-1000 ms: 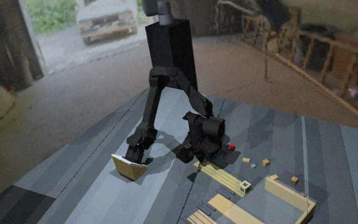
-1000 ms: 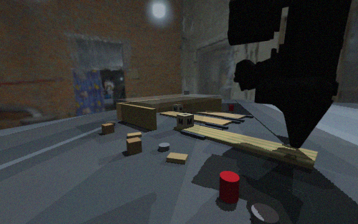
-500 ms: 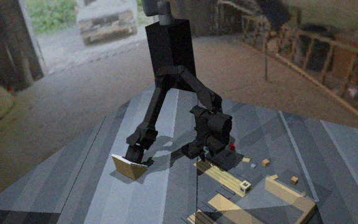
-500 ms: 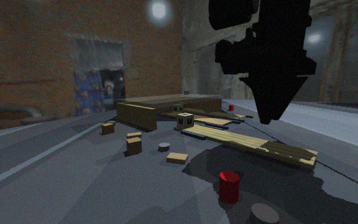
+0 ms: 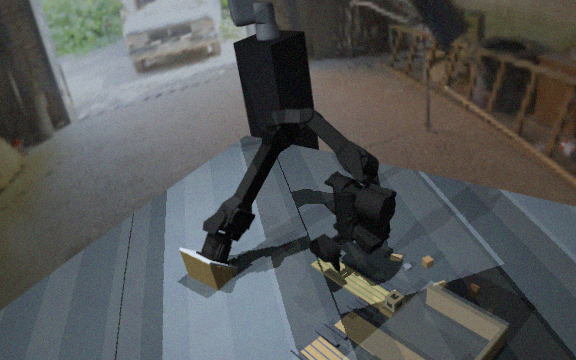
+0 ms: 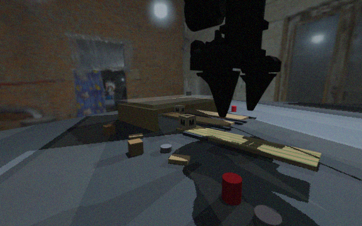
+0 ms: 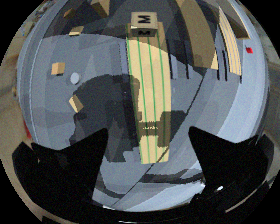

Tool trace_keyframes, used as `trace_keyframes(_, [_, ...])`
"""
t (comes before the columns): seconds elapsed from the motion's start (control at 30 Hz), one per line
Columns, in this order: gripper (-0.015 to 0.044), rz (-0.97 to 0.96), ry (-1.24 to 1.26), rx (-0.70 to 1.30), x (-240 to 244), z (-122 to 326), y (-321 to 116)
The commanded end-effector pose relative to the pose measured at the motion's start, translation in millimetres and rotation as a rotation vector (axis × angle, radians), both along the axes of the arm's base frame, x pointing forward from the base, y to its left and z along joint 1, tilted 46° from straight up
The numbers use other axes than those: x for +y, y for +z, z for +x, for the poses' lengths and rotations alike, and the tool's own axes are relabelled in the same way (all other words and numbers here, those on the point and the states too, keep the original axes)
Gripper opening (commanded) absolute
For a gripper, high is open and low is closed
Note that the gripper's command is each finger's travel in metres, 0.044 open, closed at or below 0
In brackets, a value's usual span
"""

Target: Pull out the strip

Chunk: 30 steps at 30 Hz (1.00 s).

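Observation:
A pale cube marked M rests on the far end of the green-lined strip. Dark thin rails lie beside the strips. A plain tan strip and a purple-lined strip lie on the other side of the rails. A second cube with similar marks shows behind the first in the exterior view. My gripper is open and empty, above the strip's near end. Its fingers stand to either side of the strip in the wrist view.
A wooden-walled frame stands beyond the strips. To one side lie a small wooden block, a grey disc, a flat block and a red cylinder. A wooden board sits at the left.

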<state>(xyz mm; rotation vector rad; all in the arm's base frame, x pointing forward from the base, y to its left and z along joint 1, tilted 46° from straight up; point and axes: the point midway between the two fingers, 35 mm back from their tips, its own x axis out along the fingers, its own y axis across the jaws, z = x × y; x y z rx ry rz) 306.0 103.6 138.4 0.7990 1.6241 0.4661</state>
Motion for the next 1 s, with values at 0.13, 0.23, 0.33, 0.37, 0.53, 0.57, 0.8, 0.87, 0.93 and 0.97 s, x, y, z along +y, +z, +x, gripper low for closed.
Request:
trace_keyframes(0.13, [0.044, -0.003, 0.004, 0.005, -4, 30, -3])
trace_keyframes(0.23, [0.044, -0.003, 0.004, 0.004, -5, 41, -3])
trace_keyframes(0.33, [0.044, -0.003, 0.004, 0.003, -7, 52, -3])
trace_keyframes(0.37, [0.044, -0.003, 0.004, 0.003, -7, 56, -3])
trace_keyframes(0.53, [0.044, -0.003, 0.004, 0.002, -10, 74, -4])
trace_keyframes(0.57, [0.044, -0.003, 0.004, 0.002, -10, 78, -4])
trace_keyframes(0.8, [0.044, -0.004, 0.004, 0.0, -15, 102, -8])
trace_keyframes(0.87, [0.044, -0.004, 0.004, 0.0, -16, 108, -10])
trace_keyframes(0.93, [0.044, -0.004, 0.004, -0.001, -17, 115, -12])
trace_keyframes(0.97, [0.044, -0.004, 0.004, -0.001, -18, 118, -13])
